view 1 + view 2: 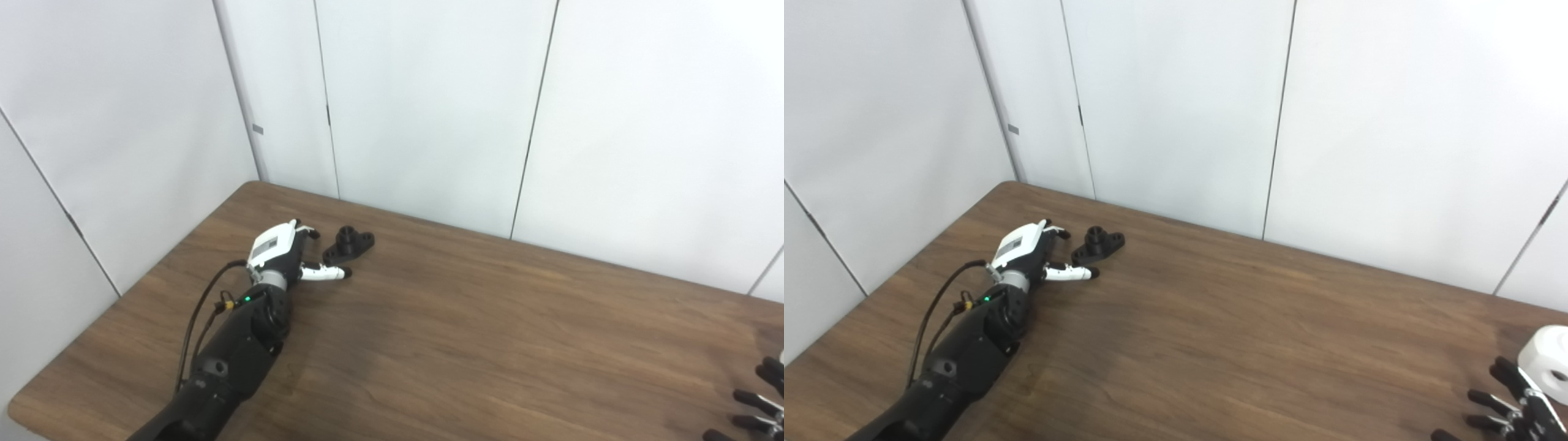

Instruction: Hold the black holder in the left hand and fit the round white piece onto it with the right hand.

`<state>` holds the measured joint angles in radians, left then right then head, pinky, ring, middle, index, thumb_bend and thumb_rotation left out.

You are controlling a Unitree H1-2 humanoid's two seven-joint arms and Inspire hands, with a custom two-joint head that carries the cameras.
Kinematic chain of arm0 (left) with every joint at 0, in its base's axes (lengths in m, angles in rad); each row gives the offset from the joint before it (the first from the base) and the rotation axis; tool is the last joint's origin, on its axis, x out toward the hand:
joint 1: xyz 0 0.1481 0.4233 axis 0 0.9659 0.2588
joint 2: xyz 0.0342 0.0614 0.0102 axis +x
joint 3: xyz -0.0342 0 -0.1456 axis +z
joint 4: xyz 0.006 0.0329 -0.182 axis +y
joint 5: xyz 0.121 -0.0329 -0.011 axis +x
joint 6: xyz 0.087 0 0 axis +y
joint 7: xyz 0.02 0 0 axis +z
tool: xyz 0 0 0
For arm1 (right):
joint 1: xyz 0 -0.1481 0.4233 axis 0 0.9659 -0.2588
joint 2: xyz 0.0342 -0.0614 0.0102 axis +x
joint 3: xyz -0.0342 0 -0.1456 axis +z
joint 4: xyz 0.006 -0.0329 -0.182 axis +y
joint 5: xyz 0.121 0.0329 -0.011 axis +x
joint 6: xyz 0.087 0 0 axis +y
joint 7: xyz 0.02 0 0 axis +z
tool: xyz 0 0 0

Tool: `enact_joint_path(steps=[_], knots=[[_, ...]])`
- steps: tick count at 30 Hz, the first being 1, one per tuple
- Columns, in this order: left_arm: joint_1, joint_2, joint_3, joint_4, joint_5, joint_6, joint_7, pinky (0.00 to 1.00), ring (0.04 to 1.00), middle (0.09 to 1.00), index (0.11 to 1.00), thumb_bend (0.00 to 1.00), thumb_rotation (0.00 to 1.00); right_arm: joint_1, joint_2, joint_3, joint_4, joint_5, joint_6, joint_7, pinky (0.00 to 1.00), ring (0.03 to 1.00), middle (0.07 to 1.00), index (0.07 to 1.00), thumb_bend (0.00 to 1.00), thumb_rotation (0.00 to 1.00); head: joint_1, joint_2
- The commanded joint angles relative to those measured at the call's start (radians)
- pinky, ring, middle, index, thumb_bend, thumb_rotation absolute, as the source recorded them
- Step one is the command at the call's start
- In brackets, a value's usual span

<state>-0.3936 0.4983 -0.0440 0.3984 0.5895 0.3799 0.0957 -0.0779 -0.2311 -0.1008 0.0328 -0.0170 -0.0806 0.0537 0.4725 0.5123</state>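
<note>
The black holder [349,244] lies flat on the brown table [490,331] near its far left part, a short round boss standing up from its flat base. My left hand [288,251] rests just left of it, open, thumb stretched out below the holder and fingertips close to its near end, not gripping it. The round white piece [1546,364], with a dark hole in its side, sits at the right edge of the right eye view. My right hand [1510,404] is beside it at the bottom right corner, fingers spread apart and holding nothing.
White wall panels [429,110] stand right behind the table's far edge and along its left side. A black cable [199,318] loops off my left forearm above the table.
</note>
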Motion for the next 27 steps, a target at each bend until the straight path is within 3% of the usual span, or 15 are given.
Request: enact_joint_path(steps=[1, 9, 14, 27], knots=[[-0.043, 0.014, 0.004, 0.006, 0.003, -0.017, 0.040, 1.00, 1.000, 1.000, 0.812, 1.00, 0.41, -0.008, -0.021, -0.005, -0.031, -0.005, -0.014, 0.003, 0.58, 0.729, 0.875, 0.874, 0.66, 0.04, -0.001, 0.001], [-0.058, 0.000, -0.026, 0.082, 0.007, -0.024, 0.092, 1.00, 1.000, 1.000, 0.796, 1.00, 0.36, -0.002, -0.021, -0.007, -0.043, 0.002, -0.005, 0.010, 0.59, 0.726, 0.870, 0.871, 0.67, 0.07, -0.002, 0.007], [-0.064, -0.017, -0.025, 0.114, -0.007, -0.047, 0.127, 1.00, 1.000, 1.000, 0.788, 1.00, 0.35, 0.004, -0.018, -0.009, -0.056, -0.002, 0.002, 0.009, 0.57, 0.716, 0.868, 0.865, 0.66, 0.04, -0.009, 0.014], [-0.092, -0.082, 0.031, 0.227, -0.159, -0.164, 0.161, 1.00, 1.000, 1.000, 0.723, 0.94, 0.28, 0.008, -0.018, -0.012, -0.074, -0.003, 0.019, 0.007, 0.60, 0.715, 0.874, 0.871, 0.66, 0.06, -0.021, 0.025]])
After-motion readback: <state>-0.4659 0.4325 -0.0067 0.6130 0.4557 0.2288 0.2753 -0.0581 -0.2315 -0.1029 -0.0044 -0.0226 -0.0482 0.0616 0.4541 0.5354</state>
